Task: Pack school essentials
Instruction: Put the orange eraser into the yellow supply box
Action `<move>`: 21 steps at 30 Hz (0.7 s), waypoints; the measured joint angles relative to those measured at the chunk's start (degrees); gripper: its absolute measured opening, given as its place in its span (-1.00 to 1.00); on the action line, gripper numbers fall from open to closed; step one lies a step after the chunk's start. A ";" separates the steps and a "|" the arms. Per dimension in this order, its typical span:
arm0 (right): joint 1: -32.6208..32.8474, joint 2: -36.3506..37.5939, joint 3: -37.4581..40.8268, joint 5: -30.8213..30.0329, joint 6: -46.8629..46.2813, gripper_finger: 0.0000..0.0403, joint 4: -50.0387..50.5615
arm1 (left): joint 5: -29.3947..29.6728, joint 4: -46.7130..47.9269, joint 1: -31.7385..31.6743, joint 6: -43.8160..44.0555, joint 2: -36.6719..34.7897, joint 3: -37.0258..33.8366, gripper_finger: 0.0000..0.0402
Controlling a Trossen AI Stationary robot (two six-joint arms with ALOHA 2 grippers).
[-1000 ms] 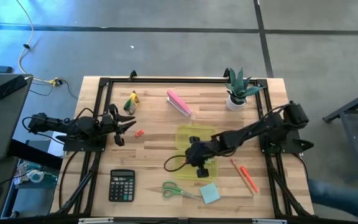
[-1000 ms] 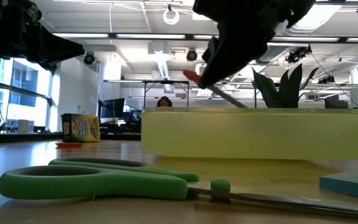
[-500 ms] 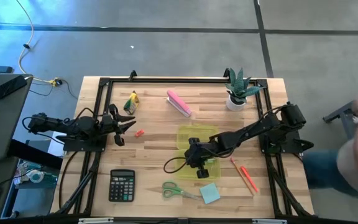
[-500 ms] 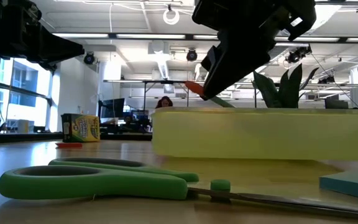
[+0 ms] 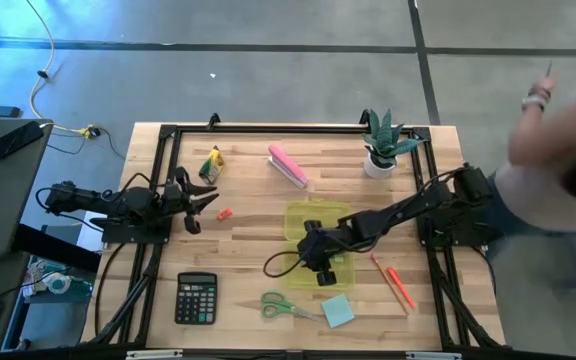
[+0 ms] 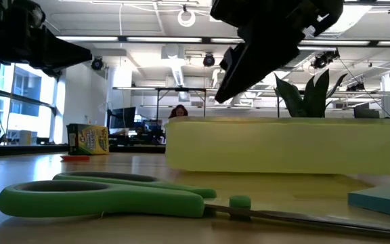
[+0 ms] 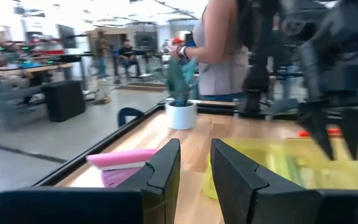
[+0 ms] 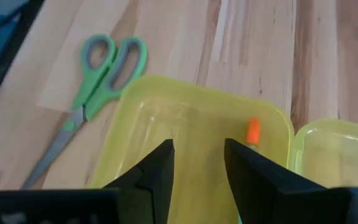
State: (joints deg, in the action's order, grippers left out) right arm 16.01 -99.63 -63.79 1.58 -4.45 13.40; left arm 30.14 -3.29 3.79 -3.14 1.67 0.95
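Here, the wooden table (image 5: 258, 235) is the biggest thing, and both my arms reach over it. At its far right corner stands a potted plant (image 5: 382, 147), and a person (image 5: 558, 140) is just beside the table on the right side.

In the middle lies the yellow-green case (image 5: 316, 222), open, with its two shallow halves side by side. My right gripper (image 5: 320, 262) hangs over the half nearer to the front edge. Its fingers (image 8: 160, 168) stand a little apart and hold nothing. Under them, inside that half, lies an orange-red pen (image 8: 252, 132); I see only its end in the right wrist view.

My left gripper (image 5: 200, 198) waits at the left side of the table, well apart from the case, with a narrow gap between its fingers (image 7: 160, 171) and nothing in them.

The black calculator (image 5: 196, 298) is near the front left. The green-handled scissors (image 5: 286, 306) lie at the front edge, and the light blue square note pad (image 5: 337, 311) is just beside them on the right. The pink oblong block (image 5: 288, 166) lies toward the far side, in the middle.

A pencil and one more orange-red pen (image 5: 398, 286) lie right of the case, close together. The small yellow-green item (image 5: 211, 160) is at the far left, and the tiny orange piece (image 5: 224, 214) lies just beside the left gripper.
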 joint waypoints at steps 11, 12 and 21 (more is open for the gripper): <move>-0.61 10.92 0.00 -11.86 1.93 -0.34 6.57 | 6.50 -0.08 -0.02 -0.44 1.57 0.04 -0.26; -0.68 12.49 0.00 -12.95 1.94 -0.34 7.77 | 7.33 -0.05 0.00 -0.48 1.72 0.04 -0.21; -1.07 26.67 0.00 -26.14 1.75 -0.34 16.18 | 9.60 -9.14 -0.02 -8.23 2.18 1.27 -0.07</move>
State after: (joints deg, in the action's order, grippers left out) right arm 14.94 -72.96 -63.79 -24.57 -2.70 29.58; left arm 39.74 -12.43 3.77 -11.37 3.85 2.22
